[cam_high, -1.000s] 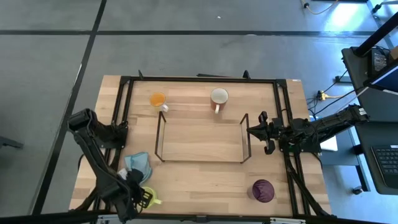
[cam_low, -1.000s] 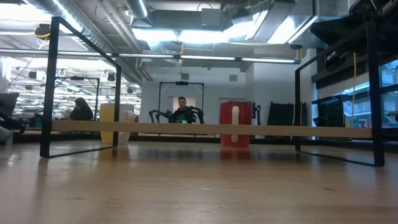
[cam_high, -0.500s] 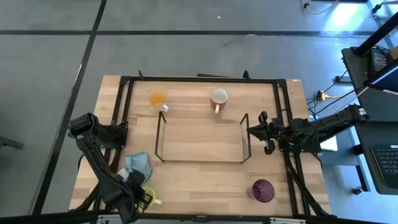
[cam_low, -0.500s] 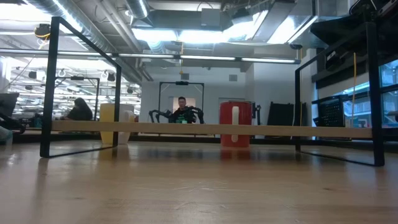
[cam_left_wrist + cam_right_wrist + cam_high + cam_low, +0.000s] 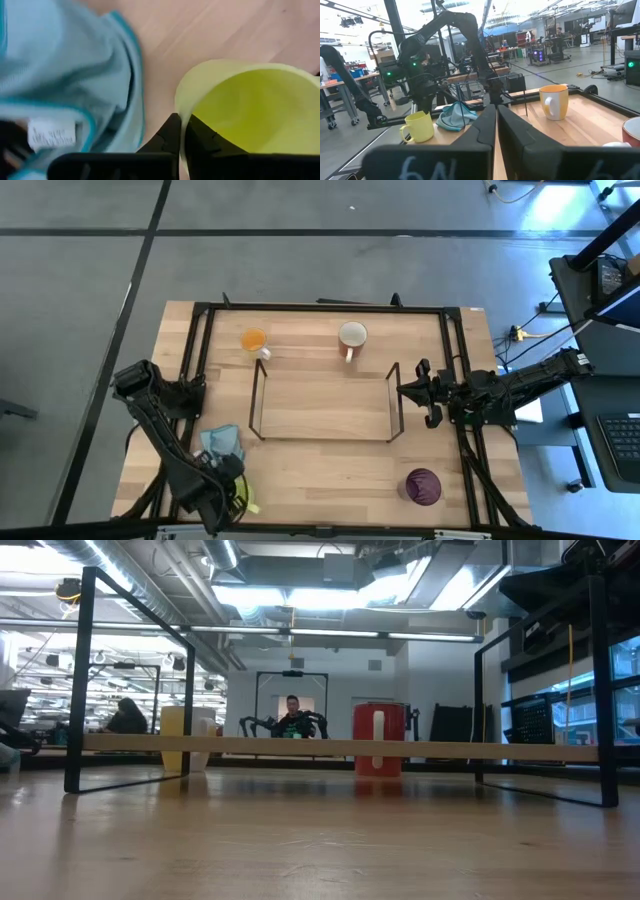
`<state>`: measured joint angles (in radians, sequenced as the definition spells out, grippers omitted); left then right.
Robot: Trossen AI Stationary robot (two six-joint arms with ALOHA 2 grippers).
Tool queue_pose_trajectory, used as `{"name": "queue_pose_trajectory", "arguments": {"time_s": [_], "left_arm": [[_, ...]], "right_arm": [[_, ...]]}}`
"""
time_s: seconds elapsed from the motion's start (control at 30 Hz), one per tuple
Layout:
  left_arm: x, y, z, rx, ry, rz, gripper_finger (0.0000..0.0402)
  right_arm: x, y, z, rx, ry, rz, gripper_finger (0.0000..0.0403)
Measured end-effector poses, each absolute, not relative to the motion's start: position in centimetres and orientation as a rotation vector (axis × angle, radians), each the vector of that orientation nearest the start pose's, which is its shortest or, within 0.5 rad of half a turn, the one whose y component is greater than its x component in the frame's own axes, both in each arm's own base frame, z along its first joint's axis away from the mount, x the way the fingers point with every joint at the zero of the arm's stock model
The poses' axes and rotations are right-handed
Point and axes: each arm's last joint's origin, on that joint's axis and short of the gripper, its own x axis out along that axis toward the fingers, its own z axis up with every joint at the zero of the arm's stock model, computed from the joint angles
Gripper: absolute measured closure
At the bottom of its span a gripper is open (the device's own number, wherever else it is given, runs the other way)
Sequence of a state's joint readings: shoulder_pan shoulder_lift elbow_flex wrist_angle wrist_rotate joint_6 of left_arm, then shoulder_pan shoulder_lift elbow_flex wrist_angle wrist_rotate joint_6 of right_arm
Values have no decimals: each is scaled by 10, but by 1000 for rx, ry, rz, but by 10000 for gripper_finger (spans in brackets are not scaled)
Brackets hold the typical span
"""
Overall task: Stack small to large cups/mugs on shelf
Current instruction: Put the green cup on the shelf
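Observation:
The yellow-green mug (image 5: 244, 501) stands on its base at the table's near left corner, with my left gripper (image 5: 230, 494) shut on it from above. The orange mug (image 5: 254, 340) and the red mug (image 5: 352, 335) stand on the table beyond the wire shelf (image 5: 325, 400). At the near right stands the dark purple cup (image 5: 423, 485). My right gripper (image 5: 404, 390) waits shut beside the shelf's right end, holding nothing. My left gripper holds the yellow-green mug by its rim wall (image 5: 181, 112). One finger (image 5: 200, 137) is inside the mug and the other (image 5: 167, 135) outside, on the side toward the cloth. The fingers come down from above. The mug stands upright on the table.
A crumpled light blue cloth (image 5: 222, 442) lies right beside the yellow-green mug, toward the table's far edge. A larger black metal frame (image 5: 200, 370) runs around the table top. Bare wood lies between the shelf and the near edge.
My left gripper has dropped over the yellow-green mug, so the arm now covers most of it in the high view, and its fingers have shut on the rim. The mug stands where it was.

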<state>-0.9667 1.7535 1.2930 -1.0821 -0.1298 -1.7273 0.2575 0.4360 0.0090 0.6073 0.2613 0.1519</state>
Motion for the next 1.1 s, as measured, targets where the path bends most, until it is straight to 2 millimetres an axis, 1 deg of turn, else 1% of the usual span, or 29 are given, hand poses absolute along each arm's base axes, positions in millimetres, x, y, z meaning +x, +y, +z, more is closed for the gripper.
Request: {"name": "queue_pose_trajectory", "arguments": {"time_s": [0.17,0.37,0.5,0.57,0.63,0.73,0.97,1.1], "left_arm": [[193,-251,212,-361,1387,411,398],[201,-245,213,-18,1411,124,398],[210,-243,213,138,1396,-45,399],[215,-242,213,180,1379,-107,399],[218,-241,213,199,1370,-133,399],[221,-237,213,206,1372,-130,394],[223,-235,211,189,1397,-124,360],[222,-235,211,198,1405,-127,356]], "right_arm": [[121,24,185,198,-174,9,382],[121,24,185,197,-174,9,382],[121,24,185,198,-174,9,382],[121,24,185,197,-174,9,382],[121,24,185,198,-174,9,382],[121,24,185,197,-174,9,382],[121,24,185,198,-175,9,382],[121,24,185,198,-174,9,382]]}}
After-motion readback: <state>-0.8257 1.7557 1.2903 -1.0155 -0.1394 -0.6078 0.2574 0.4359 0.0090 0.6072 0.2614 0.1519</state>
